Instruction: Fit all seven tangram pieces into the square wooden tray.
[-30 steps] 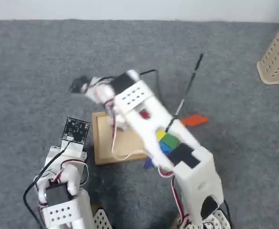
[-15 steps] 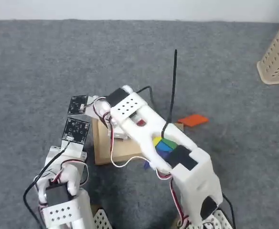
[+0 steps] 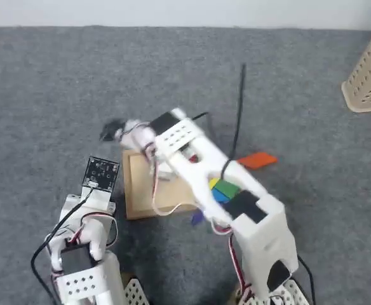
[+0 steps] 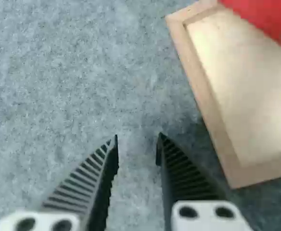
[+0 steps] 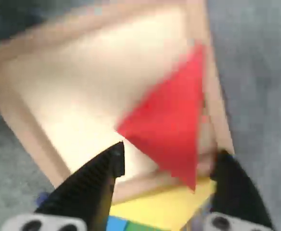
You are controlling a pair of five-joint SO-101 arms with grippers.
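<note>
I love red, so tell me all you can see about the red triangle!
The red triangle is flat and plain, one solid colour. It lies in the wooden tray, beside one wall; blur hides whether it overlaps the rim. The right pincer hangs open over it, not gripping it.

Tray [image 3: 138, 197] and coloured pieces [image 3: 224, 189] are partly concealed by the right arm [image 3: 198, 159]; the red triangle [image 4: 270, 17] is cut off at the edge.
</note>
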